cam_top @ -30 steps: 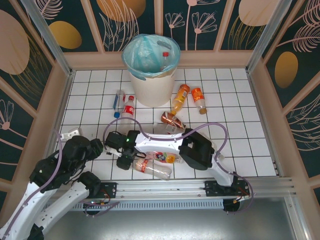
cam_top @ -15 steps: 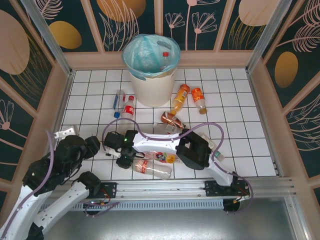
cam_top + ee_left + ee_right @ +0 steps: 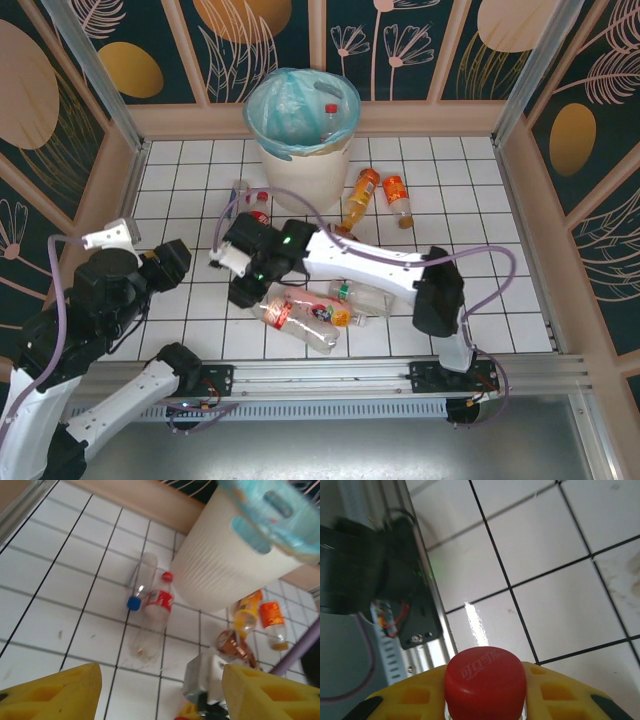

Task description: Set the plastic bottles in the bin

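- The bin [image 3: 300,165] is at upper centre of the top view, against the back wall, with a teal liner in it.
- I see one bottle in the bin [image 3: 330,117], red cap showing. So at least one is done; I can't tell what else lies under the bag folds.
- Right gripper [image 3: 485,707]: fingers are clamped tight on a red-capped bottle [image 3: 485,677] up at its cap, which pokes up between the yellow pads.
- In the top view the right gripper [image 3: 245,285] is left of centre, low over the tiles and well short of the bin. I judge this bottle grabbed but not yet carried over.
- Left gripper [image 3: 162,677]: fingers are spread wide with nothing between them. It sits at the left of the top view [image 3: 168,265], pointed toward the bin.
- On the tiles, a blue-capped bottle [image 3: 140,582] and a red-label bottle [image 3: 157,605] lie side by side just left of the bin's foot.
- An orange bottle [image 3: 360,198] and an orange-label bottle [image 3: 398,198] lie near each other, just below and right of the bin.
- A brown bottle [image 3: 235,647] lies lower right in the left wrist view, near the orange pair.
- A pile of bottles [image 3: 320,310], about three, is at lower centre of the top view, right beside the right gripper. I can't tell from there which one is the gripped one.
- My call: early in the job. Roughly eight bottles are out on the floor, and each needs a pick, a carry to the back and a drop.
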